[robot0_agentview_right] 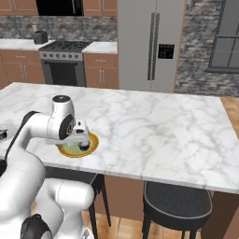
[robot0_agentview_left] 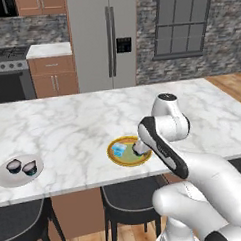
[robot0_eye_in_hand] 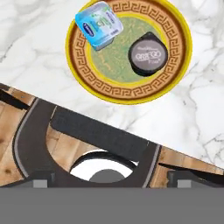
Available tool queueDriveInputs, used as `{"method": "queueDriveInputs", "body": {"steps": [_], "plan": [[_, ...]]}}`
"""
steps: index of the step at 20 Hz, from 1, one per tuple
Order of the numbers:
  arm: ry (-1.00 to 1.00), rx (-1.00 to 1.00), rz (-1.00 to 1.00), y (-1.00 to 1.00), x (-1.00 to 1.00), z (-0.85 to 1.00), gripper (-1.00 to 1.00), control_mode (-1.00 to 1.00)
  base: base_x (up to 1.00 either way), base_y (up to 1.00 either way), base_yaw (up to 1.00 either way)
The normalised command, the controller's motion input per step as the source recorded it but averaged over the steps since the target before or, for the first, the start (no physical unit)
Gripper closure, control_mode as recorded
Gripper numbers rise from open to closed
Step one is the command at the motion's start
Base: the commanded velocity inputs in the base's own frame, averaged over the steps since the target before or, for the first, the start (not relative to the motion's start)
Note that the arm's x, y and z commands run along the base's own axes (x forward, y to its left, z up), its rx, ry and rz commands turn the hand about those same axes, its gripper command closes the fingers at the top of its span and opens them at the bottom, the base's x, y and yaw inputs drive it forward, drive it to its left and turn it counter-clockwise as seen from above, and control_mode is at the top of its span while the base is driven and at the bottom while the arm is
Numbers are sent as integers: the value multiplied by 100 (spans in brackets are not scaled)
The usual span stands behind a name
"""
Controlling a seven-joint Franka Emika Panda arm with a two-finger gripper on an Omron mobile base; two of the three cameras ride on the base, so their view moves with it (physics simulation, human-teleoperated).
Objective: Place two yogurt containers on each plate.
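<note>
Open tool (robot0_eye_in_hand: 112,181) above gold-rimmed plate (robot0_eye_in_hand: 131,89)

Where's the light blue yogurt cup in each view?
Left base view: light blue yogurt cup, left part of the gold-rimmed plate.
Right base view: cannot make it out; the arm covers much of the plate.
Hand view: upper left.
Shared landmark: the gold-rimmed plate.

A white marble island counter (robot0_agentview_left: 73,130) filled the middle of the kitchen, with dark-seated stools (robot0_agentview_right: 177,201) tucked under its near edge. Behind it stood a steel refrigerator (robot0_agentview_left: 104,40), a gas stove (robot0_agentview_right: 64,58) among wooden cabinets (robot0_agentview_left: 52,76), and a dark-framed window (robot0_agentview_left: 180,21) in a stone wall.
</note>
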Motion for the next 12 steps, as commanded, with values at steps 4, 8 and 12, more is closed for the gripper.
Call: {"method": "queueDriveInputs", "body": {"steps": [4,8,12], "plan": [[-19,0,10,-12,-94,19,-100,-100,0,0,0],[-47,0,6,-8,-77,31,-100,-100,0,0,0],[-30,0,1,-6,-69,21,-100,-100,0,0,0]]}}
